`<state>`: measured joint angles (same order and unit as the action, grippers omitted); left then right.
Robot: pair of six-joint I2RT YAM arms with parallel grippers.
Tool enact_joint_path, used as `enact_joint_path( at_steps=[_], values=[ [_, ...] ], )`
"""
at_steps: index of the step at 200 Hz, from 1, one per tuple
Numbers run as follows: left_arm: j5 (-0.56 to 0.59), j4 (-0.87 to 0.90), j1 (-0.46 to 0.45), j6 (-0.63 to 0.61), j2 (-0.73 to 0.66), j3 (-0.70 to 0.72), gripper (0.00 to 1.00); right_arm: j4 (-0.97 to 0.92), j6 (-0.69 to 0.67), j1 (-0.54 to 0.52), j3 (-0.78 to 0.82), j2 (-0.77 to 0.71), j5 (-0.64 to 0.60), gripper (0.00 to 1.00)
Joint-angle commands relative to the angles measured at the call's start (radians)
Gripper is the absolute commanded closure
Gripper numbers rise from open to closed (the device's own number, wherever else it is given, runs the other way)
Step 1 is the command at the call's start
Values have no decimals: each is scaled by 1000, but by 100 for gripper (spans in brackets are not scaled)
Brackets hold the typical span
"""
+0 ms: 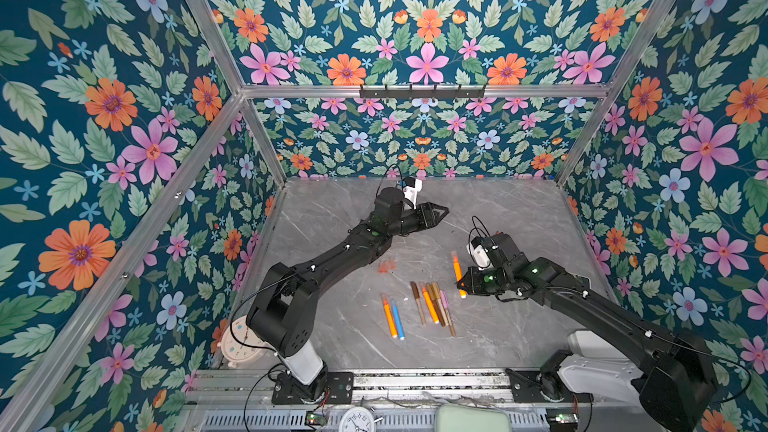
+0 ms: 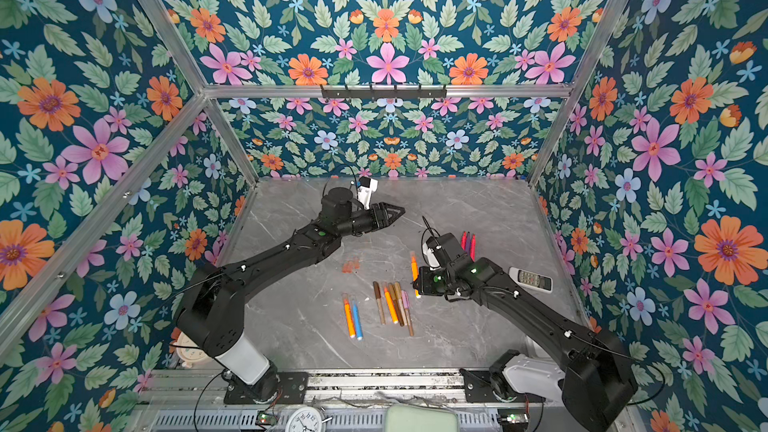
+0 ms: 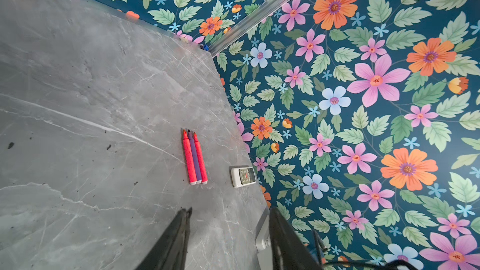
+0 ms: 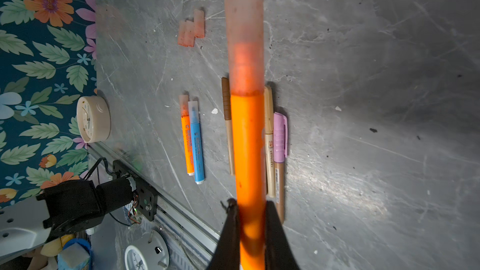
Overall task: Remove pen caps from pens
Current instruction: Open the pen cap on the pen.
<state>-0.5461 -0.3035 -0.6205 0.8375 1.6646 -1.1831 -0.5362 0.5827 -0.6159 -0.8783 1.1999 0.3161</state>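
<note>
The grey desk [image 1: 519,209] is carrying everything. The left hand [image 1: 438,214] is hovering over its far side, half spread and empty. The right hand [image 4: 250,210] is pinching the orange pen [image 4: 248,138] by its barrel, just beside the row of pens [image 1: 434,305]. The pen's long axis is pointing toward the back wall [image 1: 415,139], with the translucent cap [image 4: 244,42] leading. Three loose pen caps [image 1: 386,265] are lying nearby.

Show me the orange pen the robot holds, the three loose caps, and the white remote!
orange pen [image 4: 248,138], right wrist view, middle of its orange barrel.
loose caps [image 4: 189,33], right wrist view, the middle cap of the three.
white remote [image 3: 244,176], left wrist view, its button panel.
</note>
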Motion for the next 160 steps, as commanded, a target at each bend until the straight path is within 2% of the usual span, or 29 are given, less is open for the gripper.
enact_joint_path(
  at_steps=[1, 87, 160],
  values=[
    [-29, 26, 5, -14, 4, -5, 48, 6, -35, 1, -29, 5, 51, 100],
    [-87, -28, 5, 45, -29, 78, 48, 57, -93, 2, -77, 6, 44, 100],
    [-191, -16, -23, 52, 38, 63, 51, 12, -139, 34, -151, 66, 28, 100]
  ],
)
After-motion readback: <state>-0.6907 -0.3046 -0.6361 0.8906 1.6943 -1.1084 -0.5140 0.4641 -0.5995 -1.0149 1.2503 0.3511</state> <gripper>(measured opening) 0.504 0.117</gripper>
